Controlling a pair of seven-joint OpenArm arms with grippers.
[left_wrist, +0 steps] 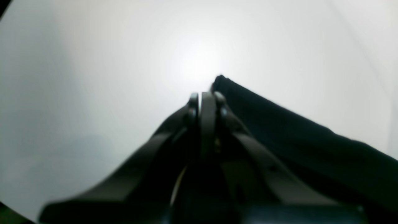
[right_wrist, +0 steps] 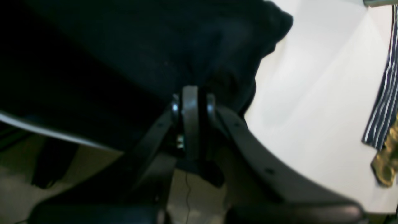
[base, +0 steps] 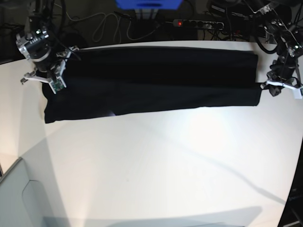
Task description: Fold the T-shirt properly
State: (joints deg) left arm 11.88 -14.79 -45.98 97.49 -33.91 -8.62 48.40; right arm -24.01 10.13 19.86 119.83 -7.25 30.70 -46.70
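The T-shirt [base: 151, 80] lies folded into a long black band along the table's [base: 156, 165] far edge, its long axis running left to right. The left gripper [base: 269, 85] and the right gripper [base: 51, 81] have their jaws pressed together, each pinching one end of the band.

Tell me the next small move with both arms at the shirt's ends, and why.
Probably move both ends slightly toward the far edge of the table together, then open to let go, to leave the shirt folded in the long band. The T-shirt lies as a long black strip along the far side; the left gripper is shut at one end and the right gripper is shut on the other, so both look ready.
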